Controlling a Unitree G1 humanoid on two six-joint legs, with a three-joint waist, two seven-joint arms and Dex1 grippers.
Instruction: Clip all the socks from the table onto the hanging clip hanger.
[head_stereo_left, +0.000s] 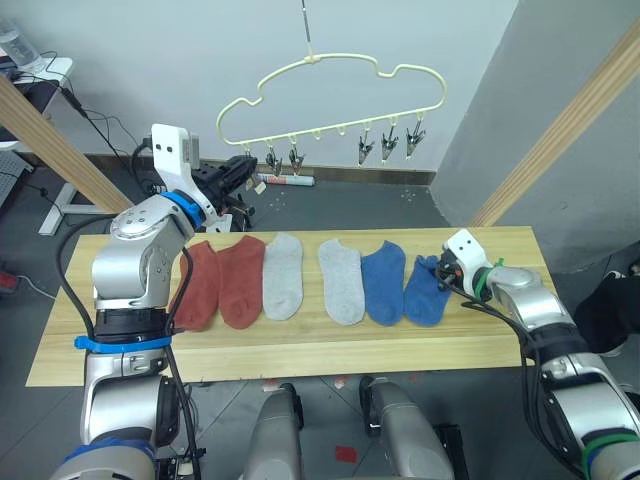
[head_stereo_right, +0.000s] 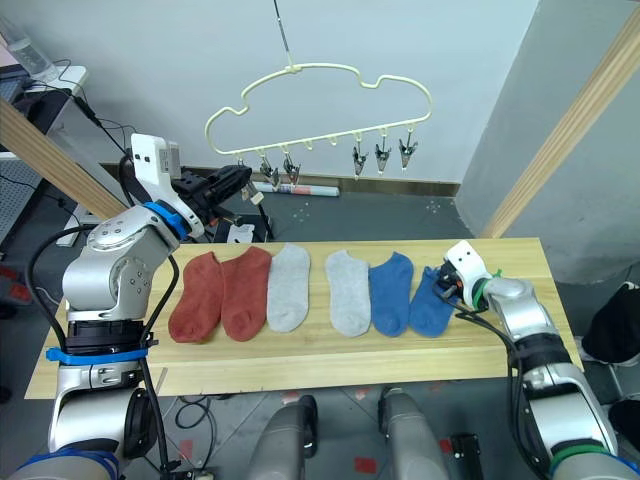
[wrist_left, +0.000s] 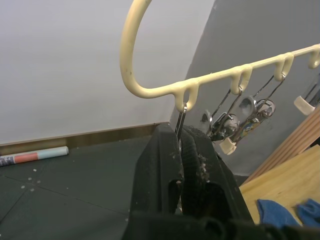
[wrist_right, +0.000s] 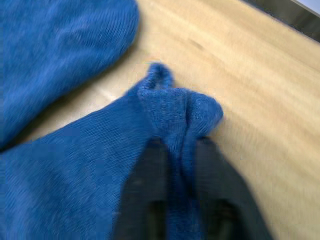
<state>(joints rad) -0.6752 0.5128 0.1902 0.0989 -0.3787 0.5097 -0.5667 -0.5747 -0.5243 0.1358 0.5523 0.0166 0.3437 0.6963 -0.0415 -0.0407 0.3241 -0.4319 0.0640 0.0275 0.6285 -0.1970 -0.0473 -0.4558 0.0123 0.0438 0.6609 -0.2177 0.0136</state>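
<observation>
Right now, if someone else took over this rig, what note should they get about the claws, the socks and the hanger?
Left claw: raised at the clip hanger, shut on the leftmost clip.
Right claw: down on the table, closing on a bunched edge of the rightmost blue sock.
Socks: all six lie in a row on the table: two rust-red socks, two grey socks, two blue, the other blue sock lying flat.
Done: nothing hung; every clip on the hanger is bare.
Left: lift the rightmost blue sock to a clip, then hang the other five.
</observation>
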